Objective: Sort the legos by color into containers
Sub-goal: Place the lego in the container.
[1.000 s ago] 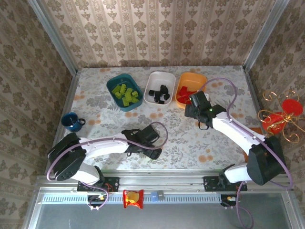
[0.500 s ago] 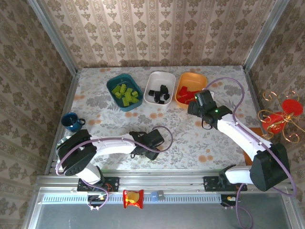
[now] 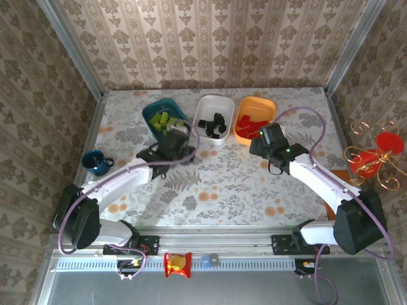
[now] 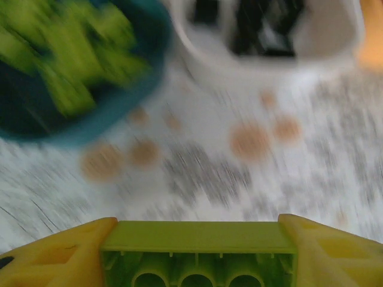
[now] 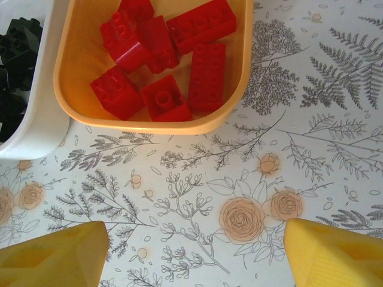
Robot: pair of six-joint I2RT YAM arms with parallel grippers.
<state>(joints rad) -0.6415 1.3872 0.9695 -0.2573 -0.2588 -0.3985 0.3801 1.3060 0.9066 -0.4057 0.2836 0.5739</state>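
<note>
- Left gripper (image 3: 173,145) clamped on a lime-green brick (image 4: 197,248), at the teal tray (image 3: 152,111) of green legos (image 3: 166,121).
- Right gripper (image 3: 259,145) spread wide, empty, beside the orange tray (image 5: 149,125) of red bricks (image 5: 179,54).
- Blue mug (image 3: 95,162) well apart, at left.

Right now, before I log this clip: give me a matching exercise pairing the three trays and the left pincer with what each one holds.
Column 1
1. teal tray
2. white tray
3. orange tray
4. left pincer

Column 2
A. red bricks inside
B. shut on a single lime-green brick
C. black bricks inside
D. lime-green bricks inside

Pairs: 1-D, 2-C, 3-A, 4-B
</note>
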